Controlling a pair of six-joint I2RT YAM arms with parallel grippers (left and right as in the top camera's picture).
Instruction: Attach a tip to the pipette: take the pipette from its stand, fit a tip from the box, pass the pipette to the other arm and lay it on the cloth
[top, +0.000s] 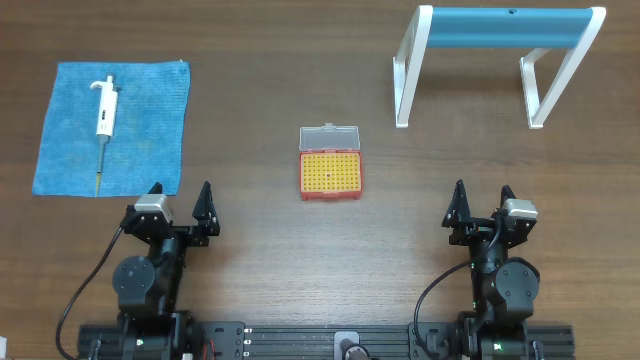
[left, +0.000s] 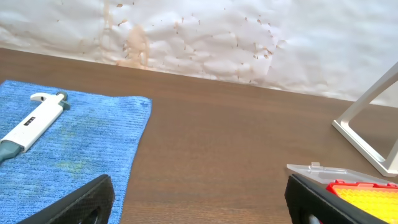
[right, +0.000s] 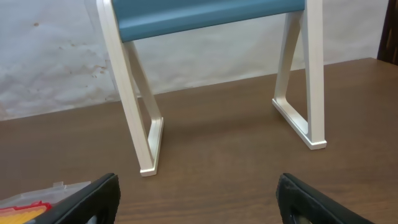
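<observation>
A brown wooden table (top: 250, 90) is seen from above, and a white, crumpled wall covering (left: 249, 37) is seen behind it in the wrist views. A blue cloth (top: 150, 120) is spread at the table's far left. The pipette (top: 104, 115) is laid on the cloth, in its left half, with the white body toward the far edge and the shaft pointed toward the arms. A thin yellowish tip (top: 98, 180) seems to be fitted at the shaft's end, though it is too small for that to be said firmly. The box (top: 330, 198) is set near the middle of the table, well apart from the cloth. Its clear lid (top: 329, 137) is thrown back, and rows of yellow tips (top: 331, 172) are shown inside an orange-red frame. The stand (top: 505, 25), white-legged with a blue bar across the top, is placed at the far right.

The left gripper (top: 180, 192) is held raised near the cloth's near right corner, its fingers spread wide with nothing between them. The right gripper (top: 483, 192) is held likewise at the right side, nearer the arms than the stand, fingers wide apart and nothing gripped. Both are kept well apart from the box
</observation>
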